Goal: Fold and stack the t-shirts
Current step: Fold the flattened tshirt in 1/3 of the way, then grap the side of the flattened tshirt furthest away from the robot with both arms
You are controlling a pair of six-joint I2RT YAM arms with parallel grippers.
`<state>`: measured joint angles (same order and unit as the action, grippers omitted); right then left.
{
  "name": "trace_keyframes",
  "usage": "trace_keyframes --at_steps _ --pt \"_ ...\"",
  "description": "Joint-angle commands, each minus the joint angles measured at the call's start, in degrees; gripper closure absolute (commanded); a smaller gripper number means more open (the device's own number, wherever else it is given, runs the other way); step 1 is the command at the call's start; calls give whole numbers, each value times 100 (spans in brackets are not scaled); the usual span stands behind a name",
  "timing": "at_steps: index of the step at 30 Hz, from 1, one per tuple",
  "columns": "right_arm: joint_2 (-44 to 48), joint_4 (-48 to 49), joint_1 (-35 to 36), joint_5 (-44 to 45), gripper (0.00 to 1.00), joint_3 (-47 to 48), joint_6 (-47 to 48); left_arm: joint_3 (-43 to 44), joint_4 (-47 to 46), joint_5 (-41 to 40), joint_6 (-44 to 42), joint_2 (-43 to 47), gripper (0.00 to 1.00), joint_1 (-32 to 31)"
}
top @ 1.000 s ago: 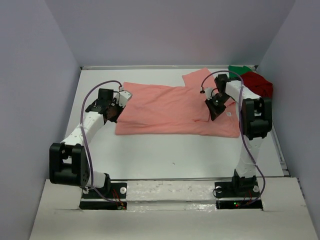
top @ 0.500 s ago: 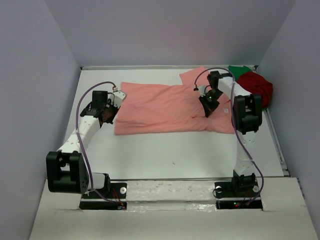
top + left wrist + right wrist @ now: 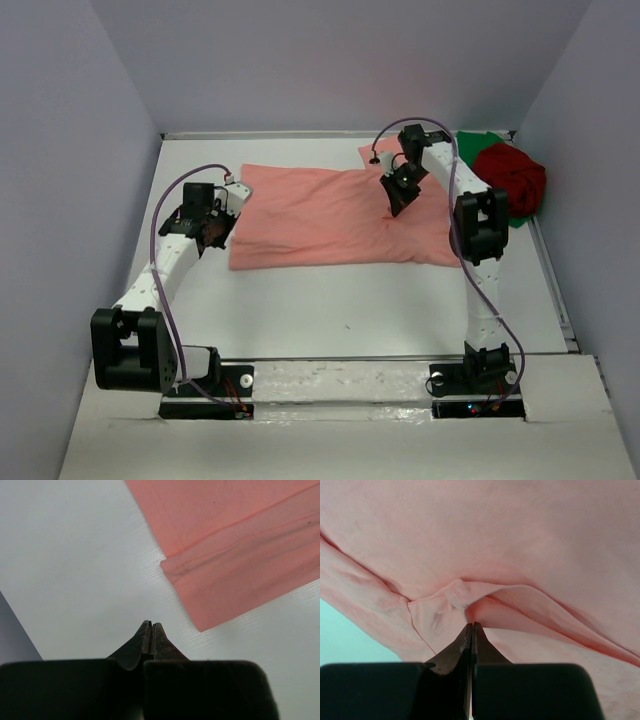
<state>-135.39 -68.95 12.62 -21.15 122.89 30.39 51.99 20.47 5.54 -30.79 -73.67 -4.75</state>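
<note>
Right gripper (image 3: 471, 625), pinched shut on pink shirt (image 3: 320, 215), has carried its edge leftward: fold under way. Left gripper (image 3: 151, 624) closed, empty.

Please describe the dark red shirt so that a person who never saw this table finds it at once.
Go to the far right corner of the white table. The dark red shirt lies there in a crumpled heap over a green shirt. Unlike the large salmon-pink shirt spread flat in the middle, it is bunched up and dark.
</note>
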Motion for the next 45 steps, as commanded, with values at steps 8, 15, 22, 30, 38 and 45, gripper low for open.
trace_keyframes --at_steps 8,15,22,30,38,45 --pt "1075 1453 -14 433 100 -722 -279 22 54 61 73 81 100 36" --pt "2683 3949 -14 3361 73 -2260 195 268 -148 70 29 19 100 27" --pt "2975 4117 -67 3943 1 -2120 239 611 -465 -89 -217 -279 49 45" --pt "2492 4100 -330 3802 89 -2006 -341 1506 -535 649 -253 -1359 37 211" --pt "1780 3713 -567 3548 83 -1216 -718 2938 -771 1520 607 -2695 49 800" --pt "1183 3336 -752 3170 73 -609 -956 3888 -1203 1713 1153 -3741 52 871"
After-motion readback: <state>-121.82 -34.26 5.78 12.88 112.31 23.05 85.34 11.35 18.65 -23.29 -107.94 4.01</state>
